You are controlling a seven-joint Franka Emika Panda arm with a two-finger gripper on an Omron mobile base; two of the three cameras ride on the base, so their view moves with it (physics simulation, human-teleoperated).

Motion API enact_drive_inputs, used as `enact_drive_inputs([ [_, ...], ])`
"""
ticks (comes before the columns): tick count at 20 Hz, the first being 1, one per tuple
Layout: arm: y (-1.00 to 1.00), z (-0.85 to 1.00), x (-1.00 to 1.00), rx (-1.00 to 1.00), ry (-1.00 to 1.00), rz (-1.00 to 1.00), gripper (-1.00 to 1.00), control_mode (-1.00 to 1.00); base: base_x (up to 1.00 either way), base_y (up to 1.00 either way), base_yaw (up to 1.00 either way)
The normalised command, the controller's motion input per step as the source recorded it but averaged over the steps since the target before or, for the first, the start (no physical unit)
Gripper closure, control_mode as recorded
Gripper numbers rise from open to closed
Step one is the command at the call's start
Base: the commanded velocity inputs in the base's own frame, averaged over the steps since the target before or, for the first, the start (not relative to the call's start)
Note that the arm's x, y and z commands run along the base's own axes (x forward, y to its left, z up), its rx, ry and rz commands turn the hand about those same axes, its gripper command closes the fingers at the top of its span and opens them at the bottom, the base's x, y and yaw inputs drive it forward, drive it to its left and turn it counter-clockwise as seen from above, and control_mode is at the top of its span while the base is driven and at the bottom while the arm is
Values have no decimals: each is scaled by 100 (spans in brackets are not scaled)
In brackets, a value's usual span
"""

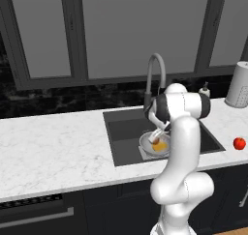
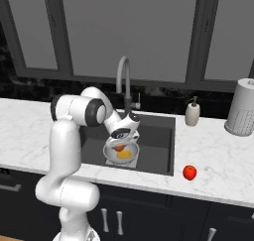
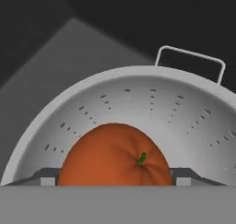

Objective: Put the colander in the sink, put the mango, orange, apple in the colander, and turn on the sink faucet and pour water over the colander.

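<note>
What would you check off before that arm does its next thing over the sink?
1. Silver perforated metal colander sits in the dark grey sink: ok.
2. Yellow-orange oval mango in colander: ok.
3. Dull reddish-orange round orange between the jaws, above the colander bowl: ok.
4. Gripper grip on the orange: ok.
5. Shiny red apple in colander: not ok, on the counter.
6. Grey gooseneck faucet running: not ok, no water visible.
</note>
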Motion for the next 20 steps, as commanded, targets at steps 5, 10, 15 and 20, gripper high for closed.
enact_drive_inputs([
  [5,0,-43,14,0,0,0,-100,-100,0,0,0],
  [10,-5,-10,-11,0,0,0,-100,-100,0,0,0],
  [15,-27,8,-46,5,-1,0,-100,-100,0,0,0],
  [20,-7,50,-20,13,-1,0,-100,-100,0,0,0],
])
